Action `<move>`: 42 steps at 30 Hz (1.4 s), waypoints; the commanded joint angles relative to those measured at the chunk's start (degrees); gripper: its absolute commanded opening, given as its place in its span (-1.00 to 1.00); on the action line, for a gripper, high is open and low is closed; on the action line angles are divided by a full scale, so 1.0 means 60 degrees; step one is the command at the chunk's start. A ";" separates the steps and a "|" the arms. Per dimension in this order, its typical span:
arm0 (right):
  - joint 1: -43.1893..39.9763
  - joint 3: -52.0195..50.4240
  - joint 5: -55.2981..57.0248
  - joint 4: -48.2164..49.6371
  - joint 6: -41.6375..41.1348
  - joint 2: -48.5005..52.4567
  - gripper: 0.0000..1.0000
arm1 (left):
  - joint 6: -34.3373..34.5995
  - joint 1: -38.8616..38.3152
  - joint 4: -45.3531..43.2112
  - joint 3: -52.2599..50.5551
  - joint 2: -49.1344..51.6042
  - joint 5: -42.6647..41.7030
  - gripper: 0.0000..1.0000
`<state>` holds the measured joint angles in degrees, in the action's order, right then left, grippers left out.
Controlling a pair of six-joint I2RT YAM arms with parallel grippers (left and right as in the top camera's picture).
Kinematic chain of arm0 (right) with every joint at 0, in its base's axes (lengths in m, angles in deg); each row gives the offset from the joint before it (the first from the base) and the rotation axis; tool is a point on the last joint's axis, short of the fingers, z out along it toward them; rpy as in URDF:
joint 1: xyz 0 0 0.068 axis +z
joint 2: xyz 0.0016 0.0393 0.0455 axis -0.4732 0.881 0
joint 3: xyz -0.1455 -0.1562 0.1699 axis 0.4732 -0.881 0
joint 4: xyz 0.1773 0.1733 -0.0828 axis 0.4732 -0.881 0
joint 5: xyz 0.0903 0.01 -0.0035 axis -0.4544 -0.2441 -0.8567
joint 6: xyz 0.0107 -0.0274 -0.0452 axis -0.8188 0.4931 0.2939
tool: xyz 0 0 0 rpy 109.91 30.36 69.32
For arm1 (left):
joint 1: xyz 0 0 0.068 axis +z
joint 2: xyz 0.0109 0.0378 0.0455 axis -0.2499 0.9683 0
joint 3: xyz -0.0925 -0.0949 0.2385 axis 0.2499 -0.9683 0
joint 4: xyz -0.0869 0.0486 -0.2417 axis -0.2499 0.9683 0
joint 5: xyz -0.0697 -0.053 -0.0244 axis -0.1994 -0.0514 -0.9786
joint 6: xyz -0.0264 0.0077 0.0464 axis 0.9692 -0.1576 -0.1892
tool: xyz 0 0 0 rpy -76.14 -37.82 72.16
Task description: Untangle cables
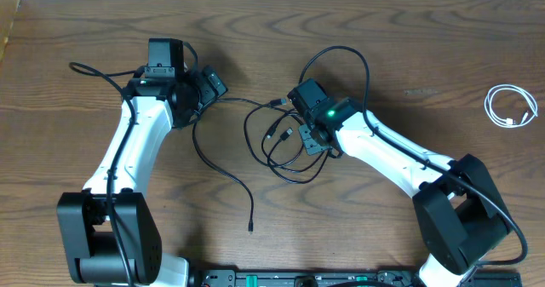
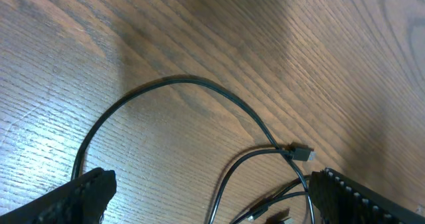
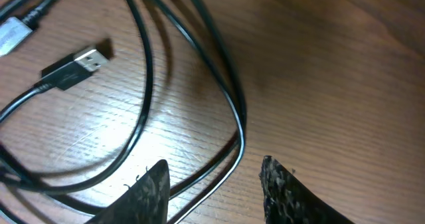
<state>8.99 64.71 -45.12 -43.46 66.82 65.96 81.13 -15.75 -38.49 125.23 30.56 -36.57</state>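
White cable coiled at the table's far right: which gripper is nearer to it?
Right. The right gripper hangs over the black cables mid-table, apart from the white cable; the left gripper is farther still, beyond those cables.

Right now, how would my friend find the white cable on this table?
Start at the wooden table and go to its far right edge, well past the right arm. The white cable lies there alone in a small coil; the other cables are black and looped together mid-table.

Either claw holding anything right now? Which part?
Nothing held. Left claw gapes over the thin black USB cables; right claw stands open, two strands lying loose between its tips.
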 commanded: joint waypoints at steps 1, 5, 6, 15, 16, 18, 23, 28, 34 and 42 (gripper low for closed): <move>-0.0029 -0.0076 0.0510 -0.0117 -0.0361 0.0335 -0.21 | -0.0058 0.0033 0.0022 -0.0131 0.0051 0.0127 0.96; -0.0029 -0.0076 0.0616 -0.0182 -0.0357 0.0688 -0.21 | -0.0058 0.0033 0.0022 -0.0131 0.0051 0.0127 0.95; -0.0029 -0.0080 0.0619 -0.0182 -0.0357 0.0780 -0.21 | -0.0058 0.0033 0.0022 -0.0131 0.0051 0.0127 0.96; -0.0474 -0.0076 0.0484 -0.0397 -0.0597 0.0794 -0.49 | -0.0058 0.0033 0.0022 -0.0131 0.0051 0.0127 0.96; -0.0532 -0.0080 0.0463 -0.0419 -0.0597 0.0794 -0.47 | -0.0058 0.0033 0.0022 -0.0131 0.0051 0.0127 0.96; -0.0641 -0.0084 0.0455 -0.0466 -0.0597 0.0805 -0.50 | -0.0058 0.0033 0.0022 -0.0131 0.0051 0.0127 0.95; -0.0663 -0.0084 0.0463 -0.0466 -0.0586 0.0809 -0.52 | -0.0058 0.0033 0.0022 -0.0131 0.0051 0.0127 0.96; -0.0619 -0.0080 0.0430 -0.0317 -0.0561 0.0809 -0.45 | -0.0058 0.0033 0.0022 -0.0131 0.0051 0.0127 0.96; -0.0565 -0.0080 0.0390 -0.0317 -0.0492 0.0809 -0.68 | -0.0058 0.0033 0.0022 -0.0131 0.0051 0.0127 0.96; -0.0565 -0.0084 0.0302 -0.0328 -0.0488 0.0809 -0.98 | -0.0058 0.0033 0.0022 -0.0131 0.0051 0.0127 0.96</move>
<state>5.36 64.43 -43.06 -45.43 64.02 70.53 81.13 -15.75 -38.49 125.23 30.56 -36.57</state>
